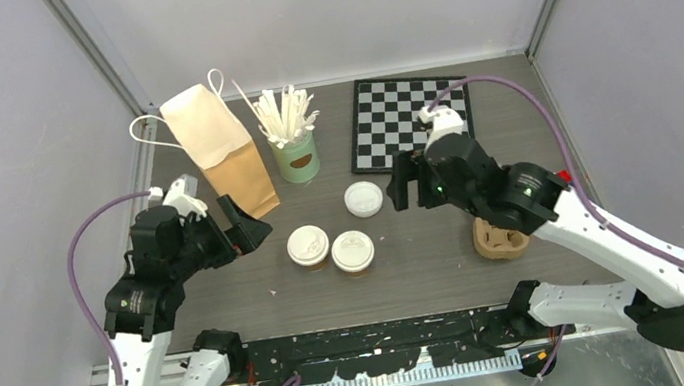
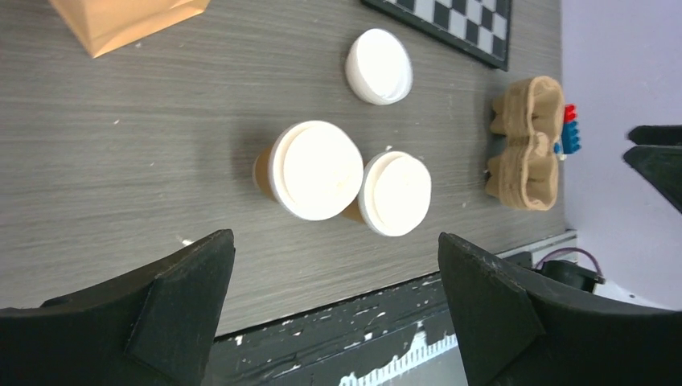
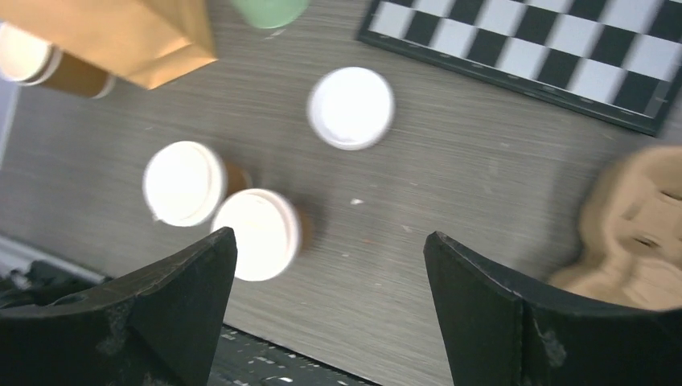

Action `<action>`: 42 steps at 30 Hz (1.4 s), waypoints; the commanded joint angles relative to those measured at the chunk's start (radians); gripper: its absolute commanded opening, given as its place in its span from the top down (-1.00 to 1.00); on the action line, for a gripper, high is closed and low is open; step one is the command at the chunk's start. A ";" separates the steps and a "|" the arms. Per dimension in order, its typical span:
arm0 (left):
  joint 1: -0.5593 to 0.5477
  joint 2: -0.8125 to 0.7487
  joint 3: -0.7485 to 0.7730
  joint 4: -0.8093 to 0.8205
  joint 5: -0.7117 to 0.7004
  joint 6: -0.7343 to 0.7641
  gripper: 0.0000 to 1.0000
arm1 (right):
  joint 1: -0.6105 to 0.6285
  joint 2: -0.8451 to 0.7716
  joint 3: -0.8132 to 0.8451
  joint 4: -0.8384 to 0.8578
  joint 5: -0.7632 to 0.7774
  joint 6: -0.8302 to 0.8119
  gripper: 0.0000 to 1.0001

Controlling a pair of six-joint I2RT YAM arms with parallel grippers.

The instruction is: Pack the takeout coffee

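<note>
At far left, left gripper [image 1: 243, 223] with fingers wide apart, gripping nothing, beside the paper bag [image 1: 216, 150]. In the middle, lidded cup [image 1: 308, 247] upright, touching a second cup [image 1: 353, 252] on its right; spare lid [image 1: 363, 199] just behind. Then right gripper [image 1: 404, 184], likewise spread and empty. Far right, tray [image 1: 499, 238], well apart from both cups. Seems early: lidded already, yet to go into tray or bag.

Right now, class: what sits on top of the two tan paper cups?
A white lid caps the left cup, another lid the right cup. Both lids hide the contents.
</note>
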 commanded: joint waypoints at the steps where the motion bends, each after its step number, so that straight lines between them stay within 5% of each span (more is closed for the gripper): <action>1: 0.004 -0.011 0.009 -0.088 -0.104 0.027 -0.99 | -0.007 -0.105 -0.088 -0.060 0.200 0.028 -0.82; 6: 0.004 0.014 0.022 -0.050 -0.249 -0.034 -0.99 | -0.008 -0.151 -0.127 -0.109 0.264 0.031 -0.83; 20: 0.005 0.255 0.331 0.064 -0.657 -0.075 -0.73 | -0.009 -0.197 -0.198 0.029 0.089 -0.064 -0.73; 26: 0.008 0.341 0.370 0.101 -0.677 -0.093 -0.64 | -0.009 -0.175 -0.207 0.127 0.087 -0.128 -0.73; 30: 0.008 0.341 0.338 0.062 -0.699 -0.151 -0.63 | -0.007 -0.161 -0.244 0.212 -0.045 -0.045 -0.75; 35: 0.035 0.369 0.429 -0.203 -0.824 -0.258 -0.71 | -0.005 -0.190 -0.324 0.317 -0.152 0.099 -0.77; 42: 0.067 0.357 0.449 -0.071 -0.776 -0.257 -0.65 | 0.002 -0.211 -0.291 0.249 -0.125 -0.003 -0.77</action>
